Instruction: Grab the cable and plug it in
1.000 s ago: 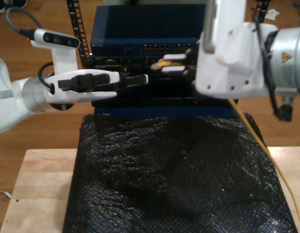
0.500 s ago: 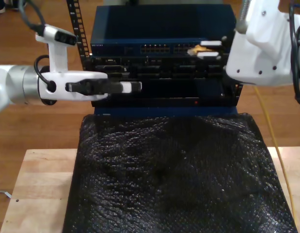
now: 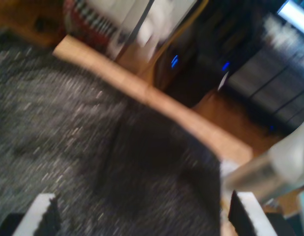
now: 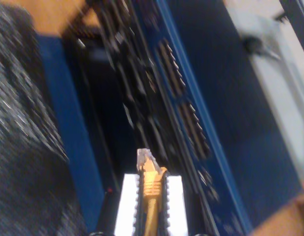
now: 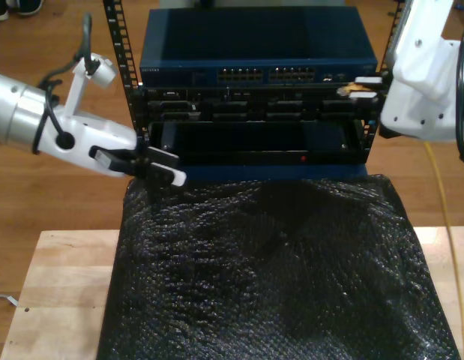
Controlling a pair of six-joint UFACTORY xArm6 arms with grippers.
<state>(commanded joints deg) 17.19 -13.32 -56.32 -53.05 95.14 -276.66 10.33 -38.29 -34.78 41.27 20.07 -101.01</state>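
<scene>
One cable (image 4: 151,184), second hand (image 4: 151,192).

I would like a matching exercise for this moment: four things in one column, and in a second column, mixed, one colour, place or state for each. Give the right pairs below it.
Things
1. my second gripper
2. my first gripper
3. the black mat
4. the blue box

Descriptions
A. open, above the black mat
B. covers the wooden table
C. shut on the cable, its plug toward the rack
D. sits on top of the rack, with a row of ports on its front

Pairs: 1-C, 2-A, 3-B, 4-D
</scene>
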